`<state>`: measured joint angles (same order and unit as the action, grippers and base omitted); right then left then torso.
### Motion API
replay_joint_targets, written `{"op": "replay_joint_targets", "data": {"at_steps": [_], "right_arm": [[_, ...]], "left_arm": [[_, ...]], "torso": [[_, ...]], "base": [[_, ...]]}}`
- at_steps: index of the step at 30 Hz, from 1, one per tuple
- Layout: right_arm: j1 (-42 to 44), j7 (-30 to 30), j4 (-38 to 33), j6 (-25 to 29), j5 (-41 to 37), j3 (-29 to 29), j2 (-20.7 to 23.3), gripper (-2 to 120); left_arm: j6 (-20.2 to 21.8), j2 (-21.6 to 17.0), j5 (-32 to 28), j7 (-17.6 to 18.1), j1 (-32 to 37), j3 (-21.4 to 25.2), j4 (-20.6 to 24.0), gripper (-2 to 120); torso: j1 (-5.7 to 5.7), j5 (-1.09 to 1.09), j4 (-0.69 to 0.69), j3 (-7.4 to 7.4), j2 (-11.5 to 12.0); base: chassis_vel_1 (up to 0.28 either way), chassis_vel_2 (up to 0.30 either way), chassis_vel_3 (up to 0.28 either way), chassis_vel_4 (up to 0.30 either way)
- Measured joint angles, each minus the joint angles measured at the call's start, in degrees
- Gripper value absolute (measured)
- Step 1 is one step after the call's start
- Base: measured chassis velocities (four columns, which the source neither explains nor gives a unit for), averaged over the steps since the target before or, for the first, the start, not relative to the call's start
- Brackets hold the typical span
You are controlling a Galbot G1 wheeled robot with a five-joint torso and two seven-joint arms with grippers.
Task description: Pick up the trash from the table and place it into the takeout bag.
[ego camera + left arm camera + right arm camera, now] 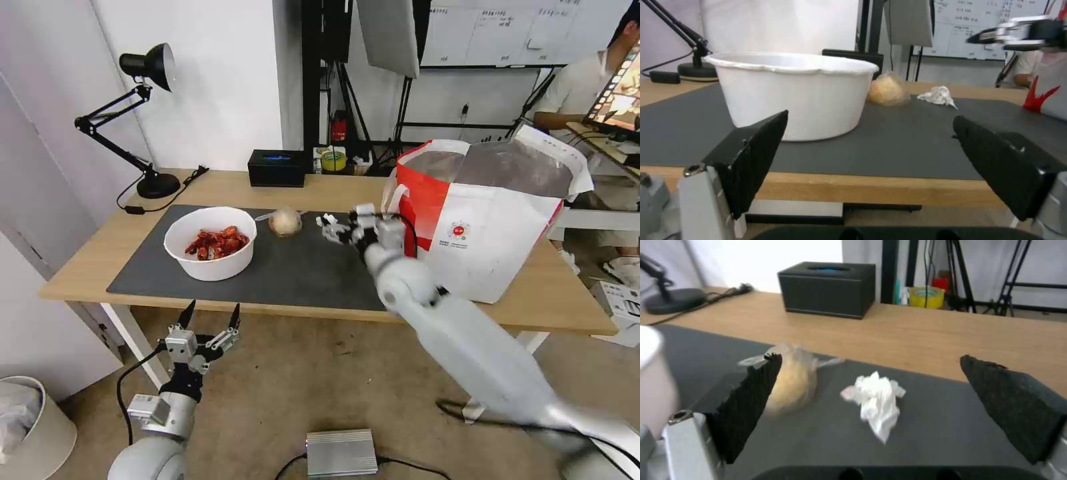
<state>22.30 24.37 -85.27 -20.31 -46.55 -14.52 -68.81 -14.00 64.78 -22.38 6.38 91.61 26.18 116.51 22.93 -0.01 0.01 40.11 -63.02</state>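
The crumpled white tissue lies on the dark grey mat, towards the table's back edge, directly ahead of the right gripper, whose jaws are spread wide; the left gripper, also wide, is parked below the front edge.

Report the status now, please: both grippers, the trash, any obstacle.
Right gripper open over crumpled tissue, empty. Left gripper open, low before table edge. Bowl, wrapped lump on mat; nothing blocking.
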Motion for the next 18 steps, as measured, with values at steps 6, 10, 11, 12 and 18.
{"op": "replay_joint_targets", "data": {"at_steps": [6,10,11,12,18], "right_arm": [[-6.9,-0.1,15.4,-1.5,-0.2,-1.5,-7.7,100],[-8.6,-1.1,19.7,-1.6,-0.1,-1.5,-10.0,100],[-9.4,-1.7,21.7,-1.6,0.0,-1.5,-11.2,100],[-10.1,-2.3,23.7,-1.8,0.2,-1.3,-12.3,100],[-11.1,-3.6,27.9,-2.6,2.1,-0.9,-14.3,100]], "left_arm": [[0.0,0.6,0.7,-0.1,0.9,0.1,0.2,100],[0.0,0.8,1.0,-0.1,1.2,0.1,0.5,100],[-0.1,0.9,1.1,-0.1,1.3,0.1,0.7,100],[-0.1,1.1,1.2,-0.1,1.4,0.1,0.8,100],[-0.1,1.6,1.5,-0.1,1.6,0.3,1.3,100]], "torso": [[0.00,-0.01,-0.01,0.00,0.0],[0.00,0.00,0.00,0.00,0.0],[0.00,-0.01,0.01,0.00,0.0],[-0.01,0.00,0.00,0.00,0.0],[-0.01,0.00,-0.01,0.00,0.0]], "base": [[0.000,0.000,0.000,0.000],[0.000,0.000,0.000,0.000],[0.000,0.000,0.000,0.000],[0.000,0.000,0.000,0.000],[0.000,0.000,0.000,0.000]]}}
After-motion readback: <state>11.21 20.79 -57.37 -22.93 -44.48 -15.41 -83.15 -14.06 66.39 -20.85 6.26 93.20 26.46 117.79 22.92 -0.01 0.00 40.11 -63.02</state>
